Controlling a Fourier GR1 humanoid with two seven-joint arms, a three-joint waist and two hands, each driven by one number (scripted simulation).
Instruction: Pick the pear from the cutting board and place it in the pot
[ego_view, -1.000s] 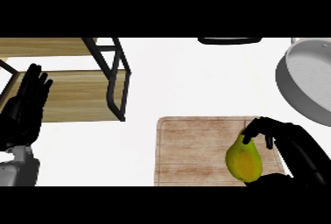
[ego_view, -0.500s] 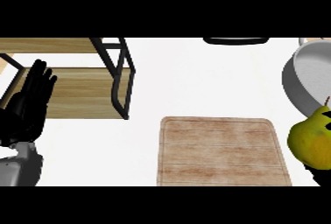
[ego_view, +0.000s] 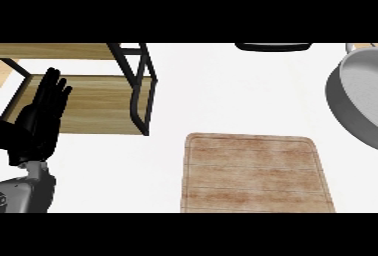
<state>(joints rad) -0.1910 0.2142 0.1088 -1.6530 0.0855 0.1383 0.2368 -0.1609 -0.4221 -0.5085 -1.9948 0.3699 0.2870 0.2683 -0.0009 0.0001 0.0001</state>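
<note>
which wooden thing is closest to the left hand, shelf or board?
The wooden shelf with the black frame: the left hand overlaps it at the view's left, while the cutting board lies apart, lower right.

Left hand (ego_view: 38, 122) resting at left edge, fingers straight, pointing up

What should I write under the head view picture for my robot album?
Bare cutting board beside the grey pot; left hand rests open by the wooden shelf.

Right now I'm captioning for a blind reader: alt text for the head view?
A bare cutting board lies on a white counter, with a grey pot at the right edge. The left hand rests open at left before a wooden shelf.
</note>
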